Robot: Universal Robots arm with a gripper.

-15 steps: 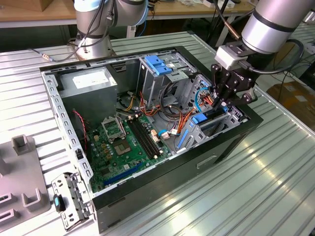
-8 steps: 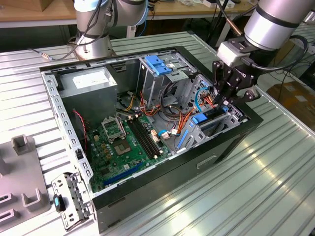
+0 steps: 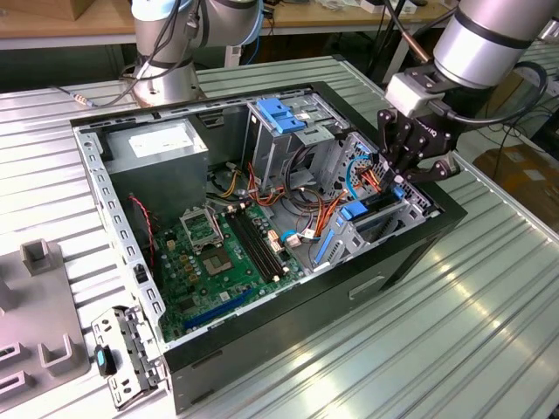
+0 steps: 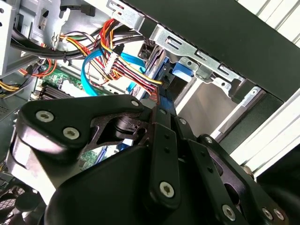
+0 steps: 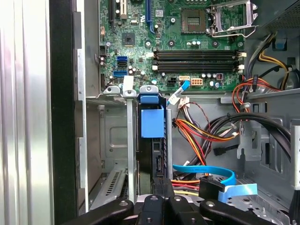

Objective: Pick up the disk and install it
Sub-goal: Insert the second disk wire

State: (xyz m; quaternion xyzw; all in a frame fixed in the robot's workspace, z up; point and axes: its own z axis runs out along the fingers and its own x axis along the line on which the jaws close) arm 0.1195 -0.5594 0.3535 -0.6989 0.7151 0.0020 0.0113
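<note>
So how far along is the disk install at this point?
Done: the flat silver-grey disk with blue plastic side rails is picked up and stands edge-on in the metal drive bay of the open black computer case. In hand: the black gripper is shut on it. Left: it looks only partly inserted, and release is not yet done.

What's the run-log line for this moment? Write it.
claw at metal drive bay | silver-grey metal disk with blue side rails on edge in that bay | black computer case open
</note>
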